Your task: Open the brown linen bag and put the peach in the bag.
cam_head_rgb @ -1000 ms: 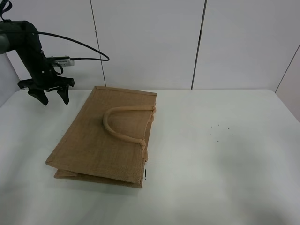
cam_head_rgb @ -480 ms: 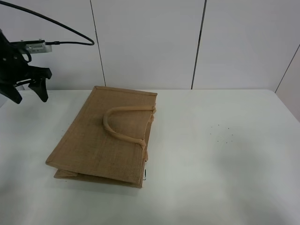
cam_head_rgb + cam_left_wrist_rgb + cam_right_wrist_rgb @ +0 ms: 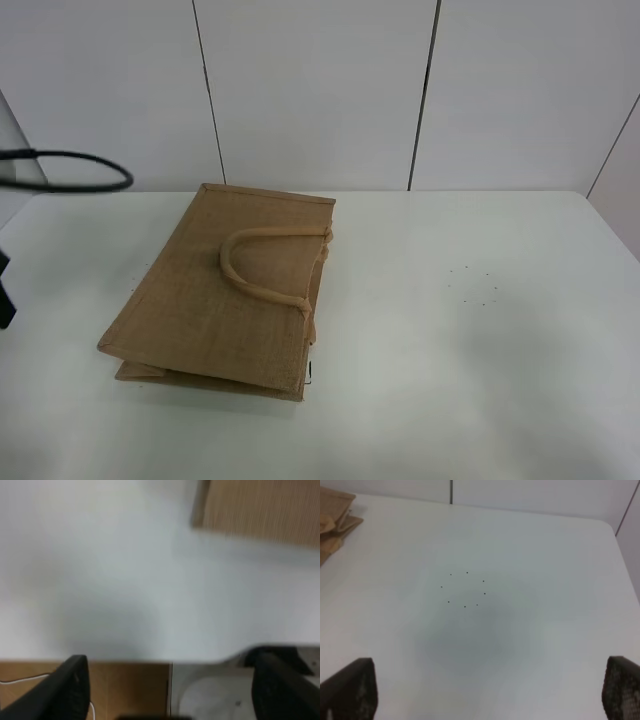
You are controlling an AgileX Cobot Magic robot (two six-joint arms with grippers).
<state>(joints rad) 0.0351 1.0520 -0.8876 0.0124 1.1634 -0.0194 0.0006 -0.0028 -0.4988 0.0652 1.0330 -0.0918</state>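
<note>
Although the task calls for a peach, none of the three views shows it, so its place cannot be told. From the high camera the left arm is almost wholly cut off at the left edge of the frame: only a dark sliver and a looping black cable (image 3: pixel 75 172) show. Its wrist view is blurred; the left gripper (image 3: pixel 170 690) shows as two dark fingers spread wide, nothing between them, over the white table (image 3: pixel 125 580) near its edge, with a corner of the bag well apart from them. The right gripper (image 3: pixel 490 692) appears only in its own wrist view, where two dark, rough-looking fingertips (image 3: pixel 350 690) stand far apart over bare table, near a faint ring of tiny black dots (image 3: pixel 465 589).

The brown bag (image 3: pixel 225 290) lies flat and closed toward the table's back left corner, a coarse-woven tan rectangle with folded sides showing as layered edges at its near end. A paler rolled handle (image 3: pixel 265 262) arches across its upper face; the second handle is hard to make out
</note>
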